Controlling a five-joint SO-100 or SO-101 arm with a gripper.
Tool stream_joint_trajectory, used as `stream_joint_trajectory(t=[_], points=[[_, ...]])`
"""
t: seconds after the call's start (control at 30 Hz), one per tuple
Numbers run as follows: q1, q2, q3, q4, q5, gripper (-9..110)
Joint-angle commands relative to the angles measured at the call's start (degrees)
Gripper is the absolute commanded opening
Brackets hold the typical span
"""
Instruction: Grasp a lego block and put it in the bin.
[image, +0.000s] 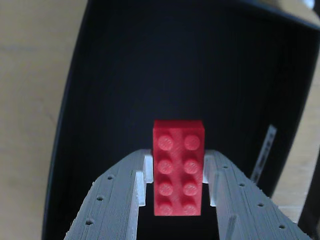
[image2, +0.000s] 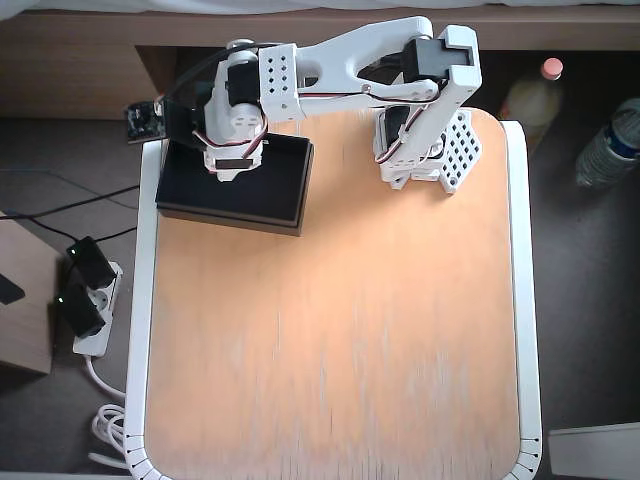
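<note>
In the wrist view the red lego block (image: 178, 167) sits studs-up between my two grey fingers, whose white pads (image: 146, 175) press its long sides. My gripper (image: 178, 165) is shut on it, over the dark floor of the black bin (image: 150, 70). A white strip (image: 263, 155) marks the bin's right wall. From overhead, the bin (image2: 275, 195) stands at the table's top left and the gripper (image2: 235, 165) hangs over its middle. The block is hidden under the wrist there.
The arm's base (image2: 425, 150) stands at the back of the wooden table (image2: 340, 330), right of the bin. Two bottles (image2: 530, 95) stand off the table to the right. A power strip (image2: 85, 300) and cables lie on the floor to the left.
</note>
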Motion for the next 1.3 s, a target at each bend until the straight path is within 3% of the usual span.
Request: stream_joint_trajectory(t=[0.0, 0.43, 0.97, 1.27], points=[[0.88, 5.98, -0.26, -2.02, 0.53, 0], [0.79, 6.68, -0.26, -2.02, 0.53, 18], [-6.68, 21.71, -0.26, -2.37, -4.13, 17], [-17.05, 38.85, 7.56, -2.29, -3.96, 1]])
